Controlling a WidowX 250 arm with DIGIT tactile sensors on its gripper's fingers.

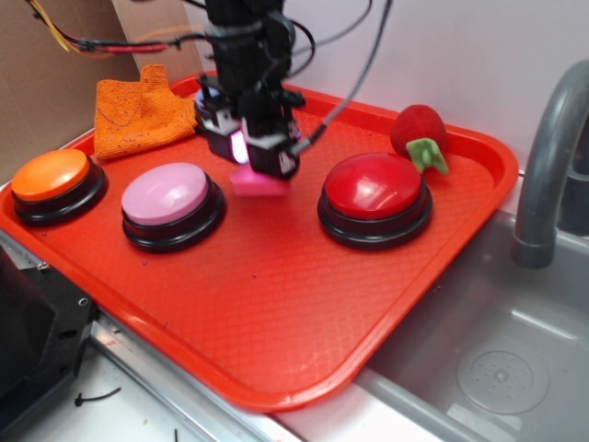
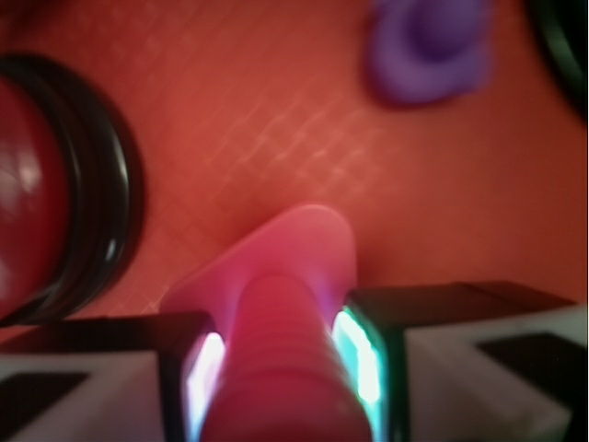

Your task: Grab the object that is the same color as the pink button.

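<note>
Your target, the hot-pink toy bolt (image 2: 281, 350), is held in the gripper between the pink button (image 1: 167, 195) and the red button (image 1: 375, 187), a little farther back than both. In the wrist view its ribbed stem stands right between the two lit finger pads (image 2: 204, 379), which appear to press it from either side, so the gripper (image 1: 260, 158) looks closed on the bolt around the stem. The flat base (image 1: 258, 183) still shows just under the fingers in the exterior view (whether it has left the tray or not, I cannot tell).

For this step, keep the squeeze steady and square on the ribs, then lift straight up. The stem is narrow and plastic, so a tilt or a sideways drag could let it twist out. Don't swing left or right before you have height: both domed buttons stand close by.

The orange-red tray (image 1: 276, 322) has a fine woven texture, flat and grippy enough that the bolt's base shouldn't slide. Farther out, a purple toy (image 2: 428, 46) lies beyond the bolt in the wrist view, an orange button (image 1: 53, 175) sits at the left end, an orange cloth (image 1: 138, 115) is bunched at the far left, and a red plush strawberry (image 1: 419, 133) rests at the far right. Off the tray's right edge is a steel sink (image 1: 497, 350) with a grey faucet (image 1: 552, 147).
</note>
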